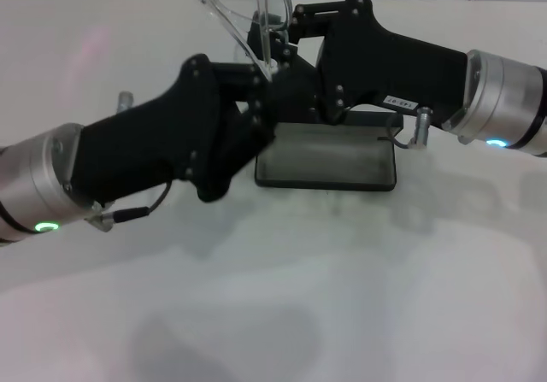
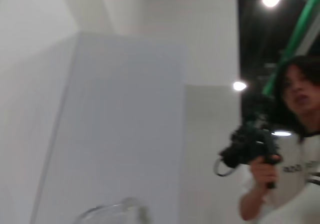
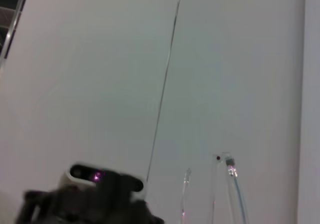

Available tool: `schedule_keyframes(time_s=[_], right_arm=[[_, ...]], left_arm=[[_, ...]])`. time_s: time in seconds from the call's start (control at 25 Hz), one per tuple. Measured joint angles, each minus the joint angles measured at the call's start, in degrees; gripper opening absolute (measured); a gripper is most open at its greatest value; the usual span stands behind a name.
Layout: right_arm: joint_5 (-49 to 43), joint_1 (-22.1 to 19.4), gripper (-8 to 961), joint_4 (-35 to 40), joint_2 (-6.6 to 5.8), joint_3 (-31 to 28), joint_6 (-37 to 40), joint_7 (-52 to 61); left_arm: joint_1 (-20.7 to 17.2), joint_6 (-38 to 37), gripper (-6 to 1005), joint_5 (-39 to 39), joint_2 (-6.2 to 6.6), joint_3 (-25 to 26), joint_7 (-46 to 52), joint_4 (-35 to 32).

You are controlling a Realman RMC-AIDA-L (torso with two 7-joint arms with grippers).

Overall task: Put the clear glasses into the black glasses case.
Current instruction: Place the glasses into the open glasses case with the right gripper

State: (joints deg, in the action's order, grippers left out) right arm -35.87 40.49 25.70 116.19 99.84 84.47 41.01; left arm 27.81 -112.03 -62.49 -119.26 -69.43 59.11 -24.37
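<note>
The clear glasses (image 1: 256, 10) are held up in the air at the top middle of the head view, lenses up and thin clear arms hanging down. My left gripper (image 1: 267, 81) reaches in from the lower left and is shut on the end of one clear arm. From the right, my right gripper (image 1: 272, 38) closes around the other clear arm. Below both grippers the black glasses case (image 1: 329, 155) lies open on the white table, its greyish lining showing. The right wrist view shows the glasses' arms (image 3: 231, 194); a clear piece of the glasses (image 2: 115, 213) shows in the left wrist view.
The white table (image 1: 282, 314) stretches wide in front of the case. A white wall stands behind it. A person (image 2: 290, 149) holding a camera stands off to the side in the left wrist view. The left wrist housing (image 3: 95, 196) appears in the right wrist view.
</note>
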Motion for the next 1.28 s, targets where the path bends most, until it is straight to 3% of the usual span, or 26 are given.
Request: schedule_keyframes(time_s=[1.08,1.28], right_arm=[[-0.1,0.4,113,1.6,0.0,4.0,-3.6,-0.1],[0.1,-0.5,116,1.8,-0.02,3.4,-3.6,-0.1]], left_arm=[[1.1,1.4,47,2.0,-0.45,0.4,0.2,1.8],[0.1,-0.3,47,2.0,0.3,0.4,0.2,1.7]])
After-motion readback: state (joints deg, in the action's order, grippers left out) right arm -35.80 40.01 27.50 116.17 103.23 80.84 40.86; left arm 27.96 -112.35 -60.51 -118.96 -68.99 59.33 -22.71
